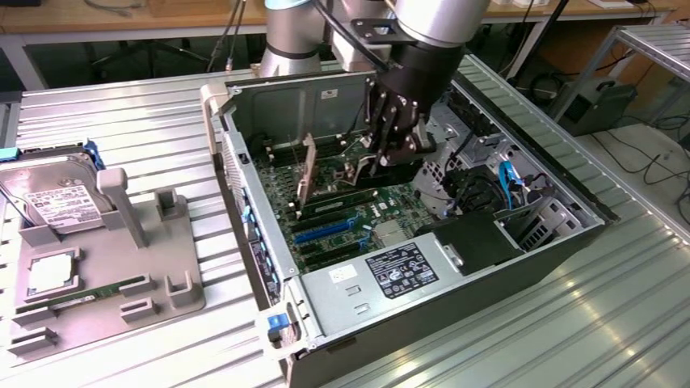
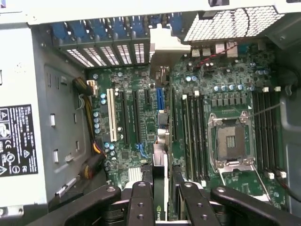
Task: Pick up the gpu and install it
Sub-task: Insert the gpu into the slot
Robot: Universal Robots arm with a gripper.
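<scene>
Arm [image 1: 437, 20]: smooth silver-grey tube sections, with a pale grey joint housing [image 1: 291, 32] behind. A black cable [image 1: 347, 34] loops alongside. Above the computer case [image 1: 356, 323] is a black wrist section [image 1: 426, 69]. Gripper [image 1: 395, 158] is matte black, with linked fingers [image 2: 141, 202] and round pivot screws.

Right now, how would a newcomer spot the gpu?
Start at the open computer case. Inside it, the pincer hangs over the motherboard. The gpu is the thin card gripped edge-on between its fingers, the only part carrying a green logo.
</scene>
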